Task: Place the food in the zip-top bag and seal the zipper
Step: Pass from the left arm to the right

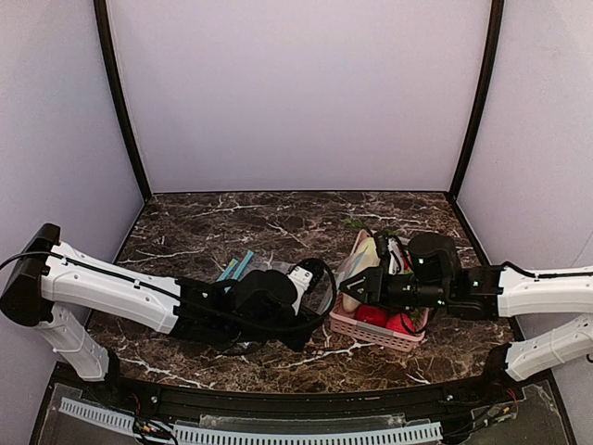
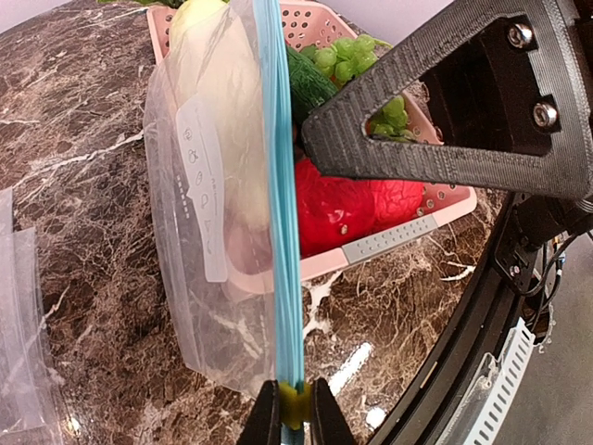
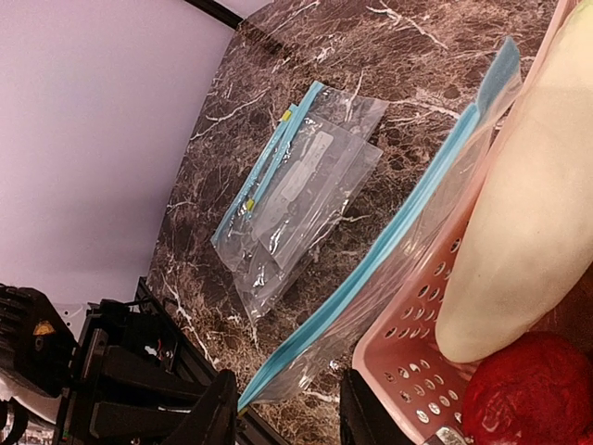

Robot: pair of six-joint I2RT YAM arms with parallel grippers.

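**Left claw pinches bag zipper; right claw partway open at the strip; food in basket**

Left gripper (image 2: 295, 397): clamped tight on the zipper (image 2: 281, 185), at the near end of the teal strip. A small yellow tab (image 2: 295, 405) sits right between its fingers. It holds the zip-top bag (image 2: 199, 278) up edge-on, with the strip running straight away from the wrist camera. The clear body sags to one side of the strip. The bag is over the table (image 1: 213, 222), just beside the basket (image 1: 375, 334) on its left side. Touching the basket wall or just off it: can't tell. Bag mouth open or closed: can't tell.

Right gripper (image 3: 292, 382): jaws partway apart, nothing clamped. In its wrist view one end of the teal strip lies in the gap between the fingers. Contact with either finger: can't tell. The gripper hangs over the basket's left rim. In the left wrist view its black finger (image 2: 435, 130) sits above the fruit.

All the food is in the pink basket. The two red fruits (image 2: 334, 209) are side by side at the near end. The cucumber (image 2: 306, 85) is farther back, partly hidden behind the bag. A white radish (image 3: 528, 232) lies along the basket's left side. Green grapes (image 2: 352, 51) are at the far end.

Farther out and to the left, spare bags (image 3: 296, 195) lie flat and overlapping on the marble, well apart from the held bag.
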